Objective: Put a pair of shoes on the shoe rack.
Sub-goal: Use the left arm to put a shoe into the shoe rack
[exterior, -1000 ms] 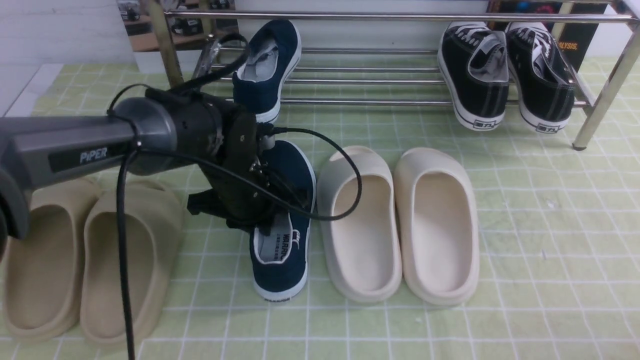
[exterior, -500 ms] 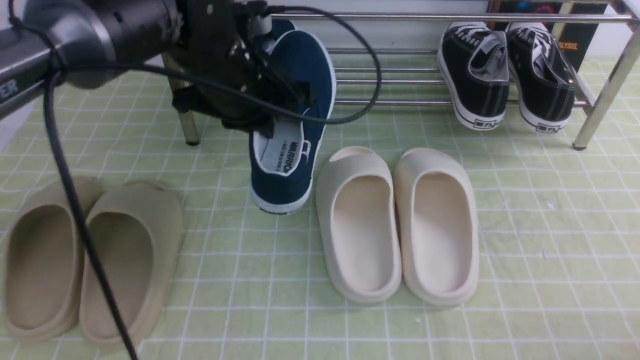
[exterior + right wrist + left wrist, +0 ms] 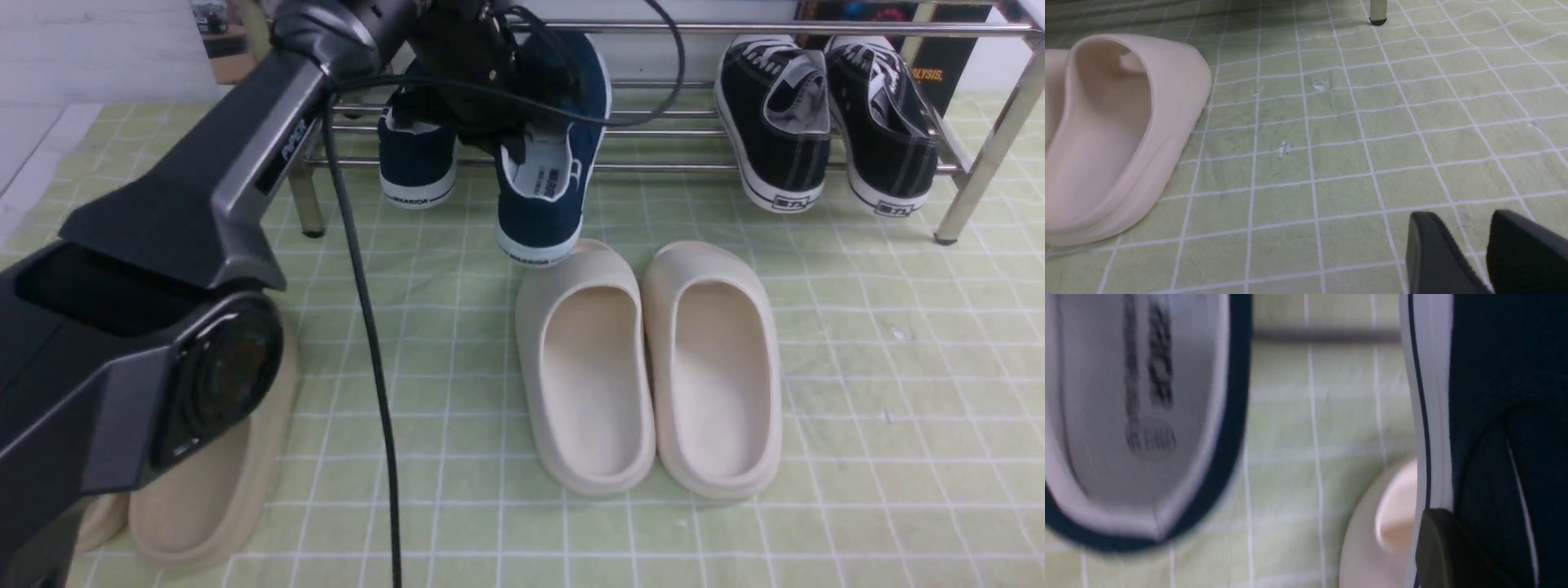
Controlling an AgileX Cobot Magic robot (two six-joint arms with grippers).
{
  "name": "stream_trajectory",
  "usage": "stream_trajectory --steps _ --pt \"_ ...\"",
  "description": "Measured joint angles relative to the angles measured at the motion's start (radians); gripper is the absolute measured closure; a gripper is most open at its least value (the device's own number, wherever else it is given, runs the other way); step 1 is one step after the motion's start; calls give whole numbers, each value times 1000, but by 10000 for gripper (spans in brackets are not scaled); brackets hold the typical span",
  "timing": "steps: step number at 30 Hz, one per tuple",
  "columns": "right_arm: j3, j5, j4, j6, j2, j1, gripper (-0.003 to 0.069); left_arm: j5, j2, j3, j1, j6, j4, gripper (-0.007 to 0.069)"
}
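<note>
Tan foam slides (image 3: 196, 498) sit lower left in the front view, half hidden behind the left arm (image 3: 163, 269), which runs diagonally up to top centre. Chrome shoe rack (image 3: 669, 167) spans the upper frame. On its bars, upper left-centre, the 1st navy shoe (image 3: 416, 167) already rests, heel toward the camera. Just right of it, the left gripper (image 3: 516, 143) is clamped on the 2nd navy shoe (image 3: 545, 196) at its collar. That shoe hangs heel-down, toe up by the top bar, in front of the bars & not yet on them. Its heel shows right above the toe of the cream slides (image 3: 645, 367) at centre; can't tell if they touch. Left wrist view is v. close & blurred: one dark pad (image 3: 1443, 549) against a navy shoe's side. Black lace-ups (image 3: 824, 131) fill the rack's upper-right end. Right gripper (image 3: 1461, 216), seen only in its own wrist view, hovers low over the green check cloth (image 3: 1372, 122), fingers a little apart, nothing btw them.

Step, prob.: carrying shoe no. 2 to the rack; half the pair is placed. Next move needs toe in under the top bar, shoe levelled to match no. 1, sole set across the bars just beside it, then release. Cable (image 3: 359, 327) cd snag.
</note>
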Motion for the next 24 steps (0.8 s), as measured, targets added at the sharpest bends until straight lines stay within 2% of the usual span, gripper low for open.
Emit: stream_trajectory --steps 3,11,15,24 --pt "0 0 0 0 0 0 419 -16 50 -66 23 -3 -12 621" --pt "0 0 0 0 0 0 419 -44 108 -73 34 -8 -35 621" --pt "0 0 0 0 0 0 419 -158 110 -74 34 -26 -36 621" --pt "0 0 0 0 0 0 419 -271 125 -74 43 -24 -31 621"
